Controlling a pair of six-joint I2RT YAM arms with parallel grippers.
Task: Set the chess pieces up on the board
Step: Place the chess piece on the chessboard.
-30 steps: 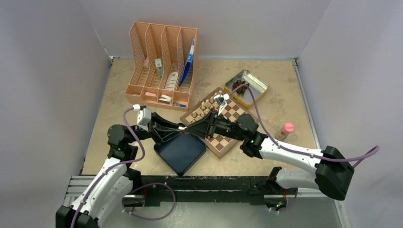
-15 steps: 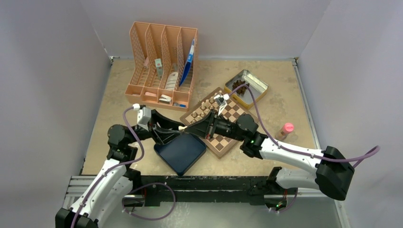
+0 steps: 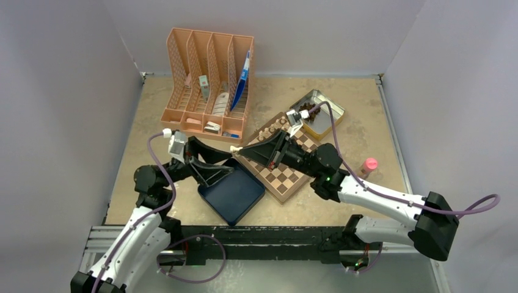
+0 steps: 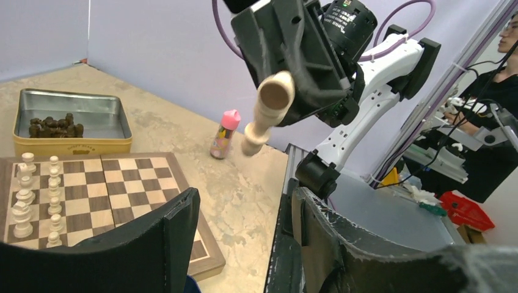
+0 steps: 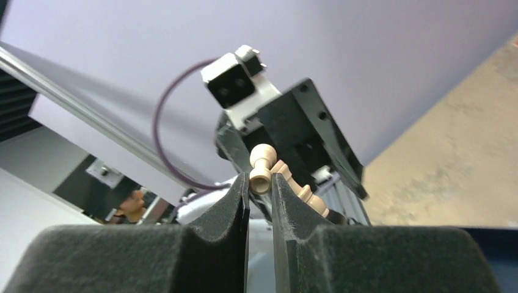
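A sandy desk (image 3: 153, 122) walled in pale lilac carries everything. On the left, the left arm reaches in with its elbow bent. Its left tool (image 4: 244, 204) stands open and empty over the dark blue tray (image 3: 232, 195). Just beyond it, the right tool (image 5: 261, 183) is closed on a pale chess piece (image 4: 269, 110). The piece is pinched near one end, tilted, in the air above the tray's far corner and beside the chessboard (image 3: 287, 177). The right arm stretches high across that board. With so short a hold, the piece could pivot or slip during the swing. A careless descent could also topple the standing pieces (image 4: 24, 195) already ranked on the board.
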